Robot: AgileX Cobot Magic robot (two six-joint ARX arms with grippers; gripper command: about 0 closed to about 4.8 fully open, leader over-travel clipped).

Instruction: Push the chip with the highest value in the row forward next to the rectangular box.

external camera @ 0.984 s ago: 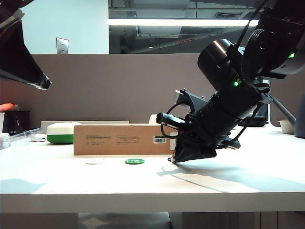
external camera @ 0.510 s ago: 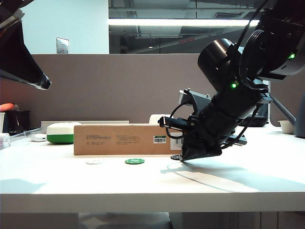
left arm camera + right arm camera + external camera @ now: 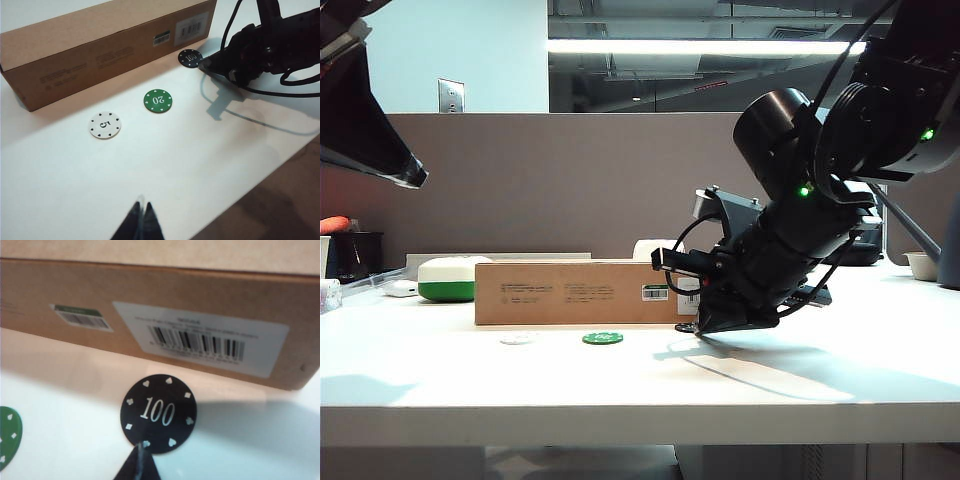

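The black "100" chip (image 3: 158, 413) lies flat on the white table just short of the brown rectangular box (image 3: 150, 295), near its barcode-label end. The chip (image 3: 190, 58) and the box (image 3: 90, 45) also show in the left wrist view, and the chip (image 3: 688, 328) is a thin dark sliver in the exterior view beside the box (image 3: 575, 292). My right gripper (image 3: 141, 454) is shut, its tip touching the chip's near edge; it shows low on the table (image 3: 705, 328). My left gripper (image 3: 141, 212) is shut and empty, raised above the table's near side, at the upper left of the exterior view.
A green "20" chip (image 3: 158, 100) and a white "5" chip (image 3: 105, 124) lie in a row in front of the box. A white-and-green rounded container (image 3: 450, 277) stands behind the box's left end. The table's front edge (image 3: 260, 185) is near.
The right gripper has slid forward toward the box, pushing the black chip with it; the chip now rests closer to the box. The other chips have not moved.
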